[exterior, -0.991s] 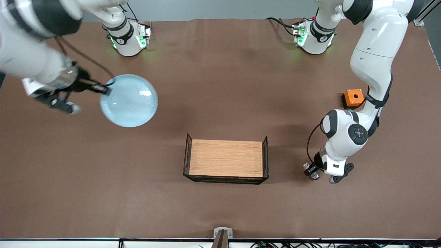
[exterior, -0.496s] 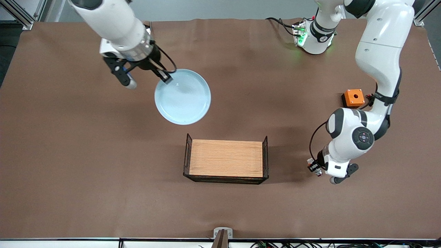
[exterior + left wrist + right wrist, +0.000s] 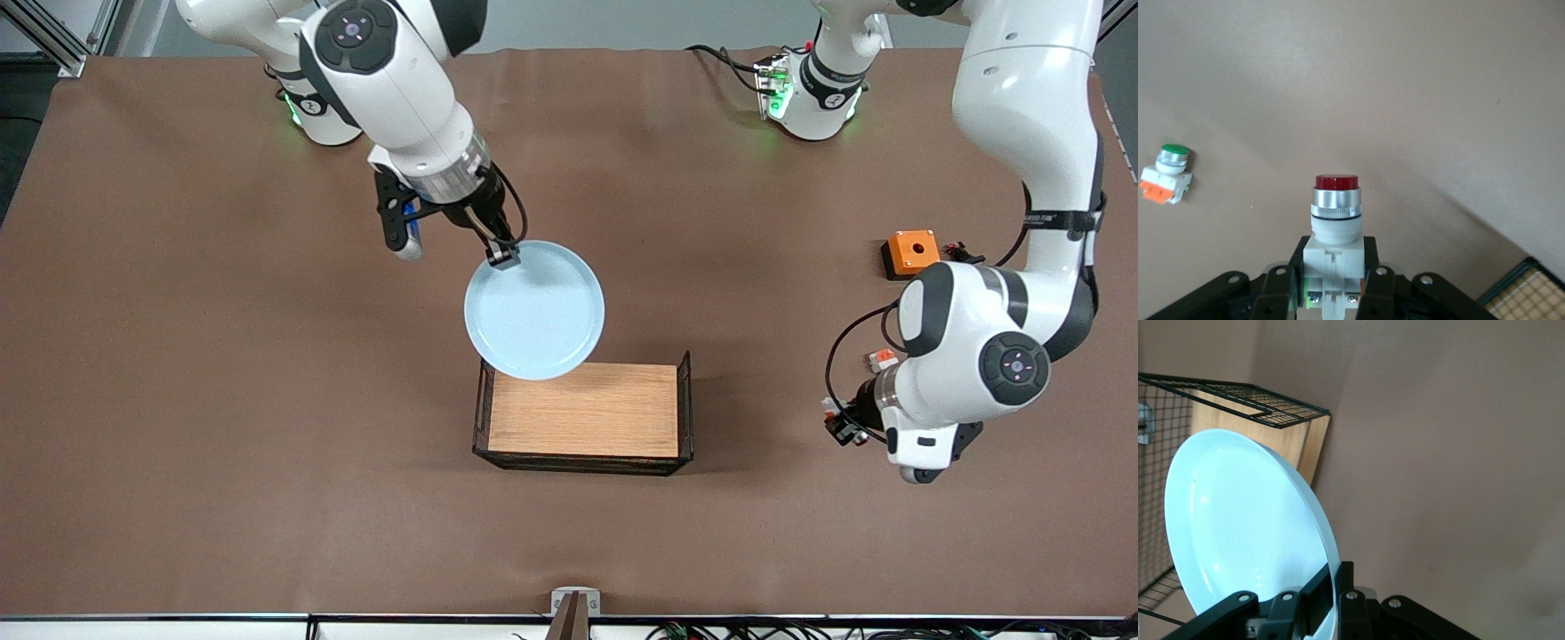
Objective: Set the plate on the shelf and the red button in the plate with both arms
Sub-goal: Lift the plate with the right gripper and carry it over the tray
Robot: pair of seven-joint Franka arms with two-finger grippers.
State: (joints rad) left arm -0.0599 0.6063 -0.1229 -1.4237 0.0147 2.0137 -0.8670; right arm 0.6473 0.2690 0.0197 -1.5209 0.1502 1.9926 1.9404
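Pale blue, the plate (image 3: 534, 309) hangs in my right gripper (image 3: 503, 258), pinched by its rim; I see it up in the air, its lower edge over the wooden shelf (image 3: 582, 408) with black wire ends. In the right wrist view the jaws are clamped tight on the plate (image 3: 1245, 540) edge, the shelf (image 3: 1251, 420) below. My left gripper (image 3: 845, 427) is shut on the red button (image 3: 1335, 220), lifted over bare brown table (image 3: 267, 462) toward the left arm's end. On the table near it lies a small green-capped switch (image 3: 1168, 175). An orange box (image 3: 911, 252) sits farther from the front camera.
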